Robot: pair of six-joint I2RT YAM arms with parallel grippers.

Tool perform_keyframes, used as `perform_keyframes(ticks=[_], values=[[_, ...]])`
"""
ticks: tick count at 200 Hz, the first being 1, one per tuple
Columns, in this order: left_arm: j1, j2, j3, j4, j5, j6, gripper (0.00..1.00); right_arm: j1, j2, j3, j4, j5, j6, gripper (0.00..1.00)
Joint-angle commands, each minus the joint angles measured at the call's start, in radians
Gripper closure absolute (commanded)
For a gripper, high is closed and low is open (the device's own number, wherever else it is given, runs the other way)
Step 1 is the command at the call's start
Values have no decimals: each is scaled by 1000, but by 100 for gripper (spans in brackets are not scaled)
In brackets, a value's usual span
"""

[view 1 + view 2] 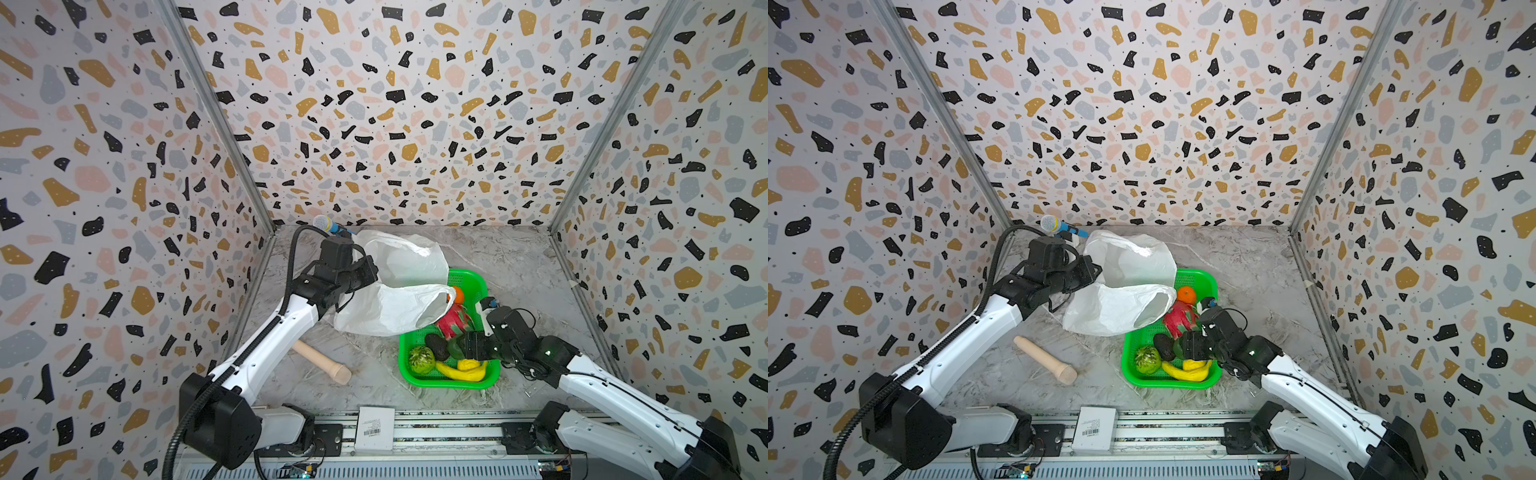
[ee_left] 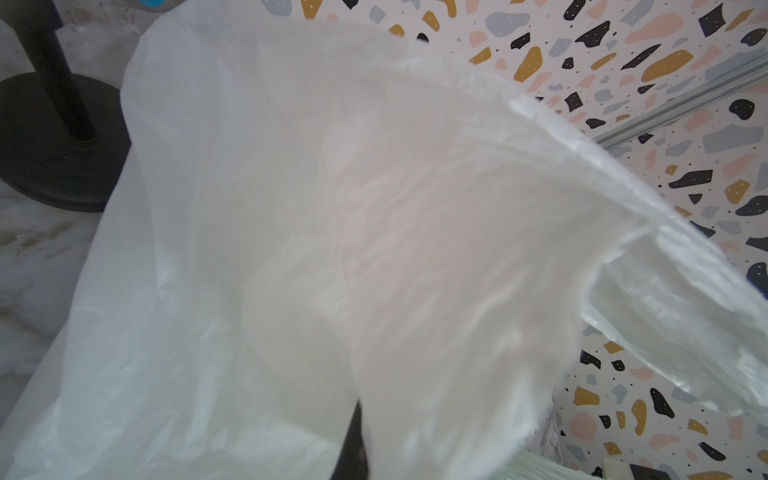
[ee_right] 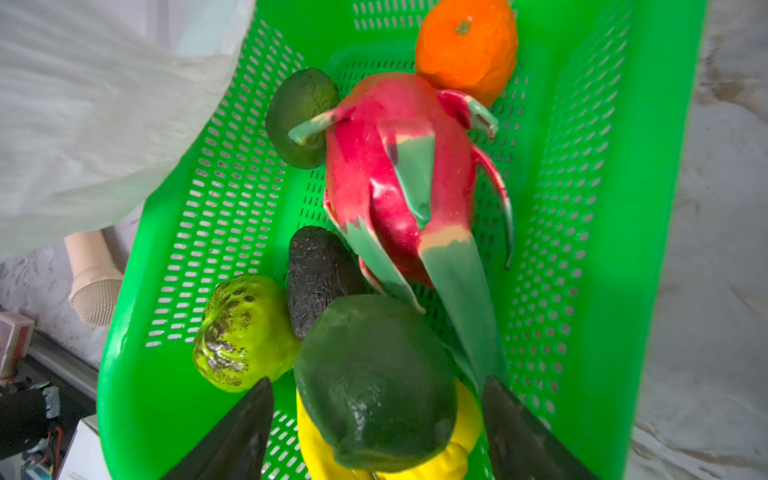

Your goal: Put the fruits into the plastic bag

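Note:
My left gripper (image 1: 372, 272) is shut on the white plastic bag (image 1: 395, 307) and holds it lifted, its mouth sagging over the basket's left rim. In the left wrist view the plastic bag (image 2: 332, 228) fills the picture and only a dark sliver of a finger (image 2: 353, 449) shows. The fruits lie in the green basket (image 3: 602, 166): an orange (image 3: 465, 45), a dragon fruit (image 3: 390, 166), a dark avocado (image 3: 320, 270), a bumpy green fruit (image 3: 243, 332), a banana (image 3: 457, 461) and a round green fruit (image 3: 374, 374). My right gripper (image 3: 377, 382) stands open astride the round green fruit, with gaps on both sides.
A beige microphone lies on the marble table left of the basket (image 1: 469, 276). A microphone (image 1: 326, 224) on a black stand (image 2: 54, 145) is at the back left behind the bag. A white box (image 1: 374, 428) sits on the front rail.

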Motion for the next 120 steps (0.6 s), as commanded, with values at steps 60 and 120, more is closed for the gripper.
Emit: perform_keyframes(ticks=[60,120], values=[[7,-26,-24,41,-3,-18,100,-15,44,-27,24,-61,-40,21],[7,-32,-35,48,5,-25,100,-27,151,-17,69,-147,-82,22]])
